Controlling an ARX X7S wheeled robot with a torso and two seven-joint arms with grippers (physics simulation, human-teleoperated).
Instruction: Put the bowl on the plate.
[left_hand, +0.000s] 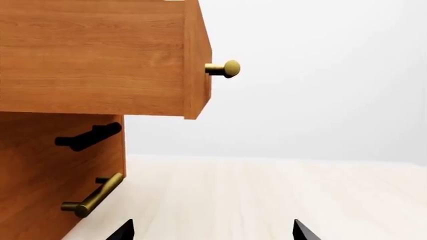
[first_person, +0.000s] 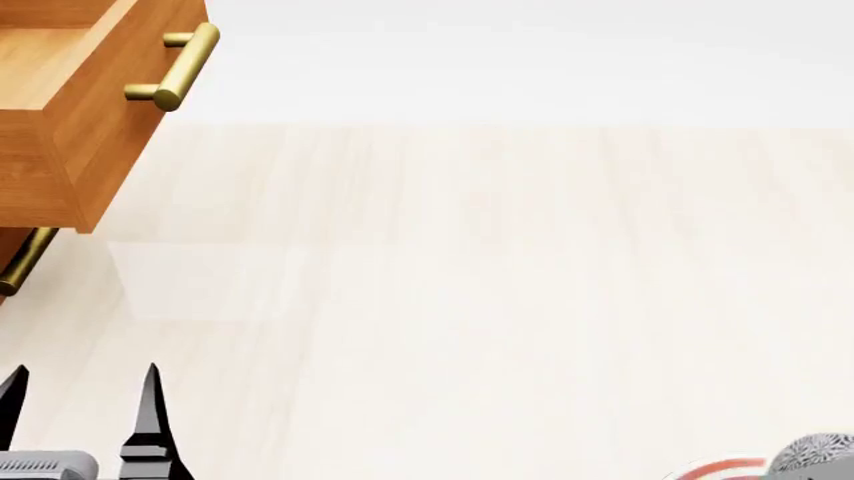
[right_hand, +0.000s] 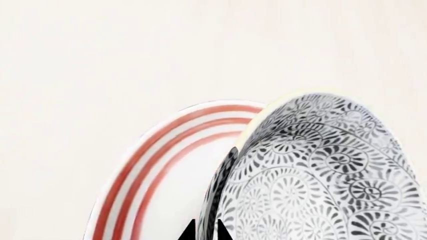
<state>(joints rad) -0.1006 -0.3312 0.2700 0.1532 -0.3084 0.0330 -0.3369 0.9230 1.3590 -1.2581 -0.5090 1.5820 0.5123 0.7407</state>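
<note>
In the right wrist view the floral grey-black bowl (right_hand: 320, 175) fills the near side, and my right gripper (right_hand: 205, 232) is shut on the bowl's rim, one black fingertip on each side of the wall. Behind it lies the white plate (right_hand: 153, 165) with red rings; the bowl is over the plate, and I cannot tell whether they touch. The head view shows only slivers of the bowl (first_person: 817, 458) and the plate (first_person: 721, 469) at the lower right edge. My left gripper (first_person: 80, 400) stands open over the pale floor at the lower left, and it shows open in its own view (left_hand: 213, 231), holding nothing.
A wooden cabinet (left_hand: 40, 165) stands at the left with its upper drawer (first_person: 80, 110) pulled out, a brass handle (first_person: 180, 65) on it. Lower handles (left_hand: 93, 195) show on the cabinet front. The pale wooden surface (first_person: 507, 280) stretches ahead.
</note>
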